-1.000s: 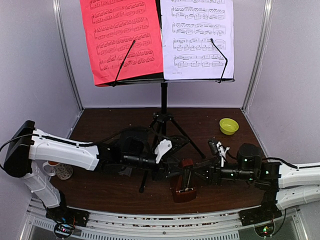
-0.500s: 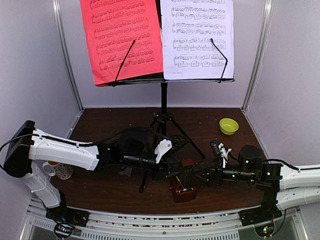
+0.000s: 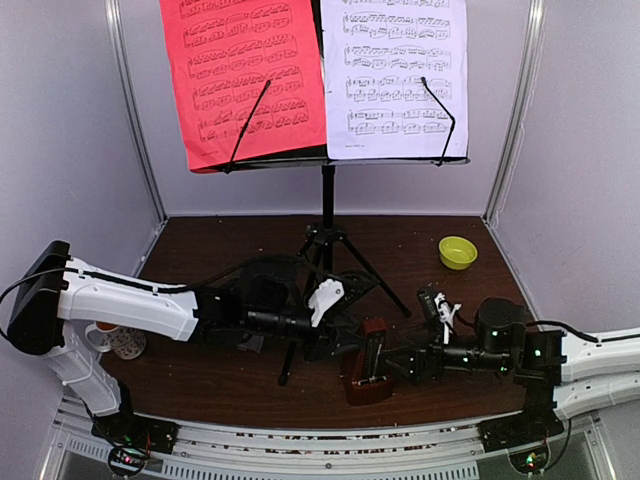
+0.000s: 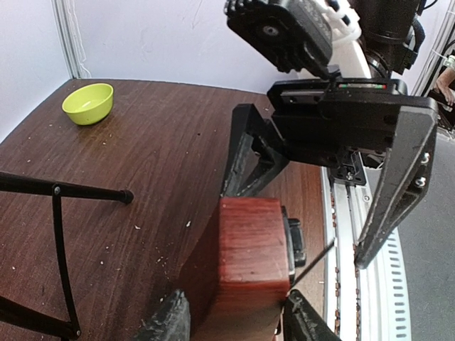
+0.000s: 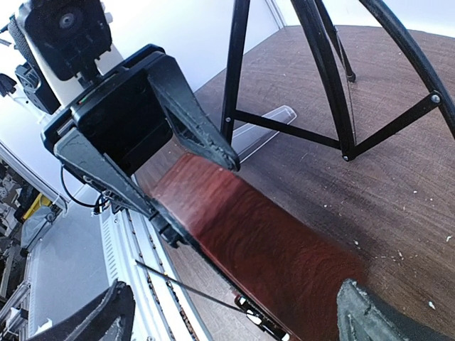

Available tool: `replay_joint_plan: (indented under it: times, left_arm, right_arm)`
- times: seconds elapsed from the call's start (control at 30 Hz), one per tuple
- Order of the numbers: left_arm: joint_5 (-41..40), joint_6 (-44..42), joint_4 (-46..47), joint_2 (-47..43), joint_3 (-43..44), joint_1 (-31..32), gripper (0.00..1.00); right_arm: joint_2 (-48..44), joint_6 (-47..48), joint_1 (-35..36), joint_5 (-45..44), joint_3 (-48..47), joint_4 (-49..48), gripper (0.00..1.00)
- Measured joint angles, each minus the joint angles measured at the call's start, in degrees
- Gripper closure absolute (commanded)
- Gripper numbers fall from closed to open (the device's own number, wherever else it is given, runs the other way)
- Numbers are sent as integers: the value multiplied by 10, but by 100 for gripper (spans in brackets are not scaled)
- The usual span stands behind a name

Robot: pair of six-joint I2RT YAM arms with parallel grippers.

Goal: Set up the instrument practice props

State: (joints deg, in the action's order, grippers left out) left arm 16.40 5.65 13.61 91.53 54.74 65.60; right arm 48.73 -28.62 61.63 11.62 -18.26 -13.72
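Note:
The black music stand [image 3: 327, 200] stands on tripod legs at the back, holding a red sheet [image 3: 245, 80] and a white sheet [image 3: 395, 75]. The brown metronome [image 3: 368, 372] stands upright near the front edge, its thin pendulum rod [image 5: 185, 288] sticking out toward the rail. My left gripper [image 4: 234, 323] is shut on the metronome [image 4: 252, 263] near its top, one finger on each side. My right gripper [image 5: 238, 320] is open wide, facing the metronome [image 5: 277, 249] from the right, with its fingers [image 4: 391, 192] clear of the wood.
A small yellow-green bowl [image 3: 457, 251] sits at the back right. A patterned mug [image 3: 118, 340] stands at the left, partly behind my left arm. Tripod legs [image 5: 334, 92] spread just behind the metronome. A metal rail [image 3: 320, 445] runs along the near edge, and walls close in the sides.
The right gripper has opened wide, let go of the metronome and shifted slightly toward the near edge. The left gripper keeps its hold; the metronome has stayed in place.

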Motion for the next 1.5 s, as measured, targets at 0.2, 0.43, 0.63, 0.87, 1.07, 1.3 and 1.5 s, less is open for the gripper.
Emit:
replay_joint_plan:
  times: [0.2, 0.43, 0.63, 0.87, 1.07, 1.3, 1.5]
  left_arm:
    - [-11, 0, 0, 0, 0, 0, 52]
    - [-14, 0, -1, -1, 0, 0, 51]
    - [-18, 1, -3, -3, 0, 0, 51]
    - [-32, 1, -8, -16, -8, 0, 51]
    - [-44, 4, -13, -33, -23, -2, 50]
    - [-55, 18, -11, -66, -60, -11, 50]
    - [-66, 56, 6, -130, -126, -39, 50]
  right_arm:
    - [-4, 4, 32, -54, -2, 11, 0]
    - [33, 2, 62, -127, -44, 42, 0]
    - [44, -3, 73, -180, -60, 60, 1]
    - [27, -17, 74, -245, -60, 114, 1]
    - [-49, -21, 73, -279, -50, 167, 0]
    - [-127, -43, 34, -305, -8, 252, 0]
    - [-155, -52, 8, -312, -1, 307, 0]
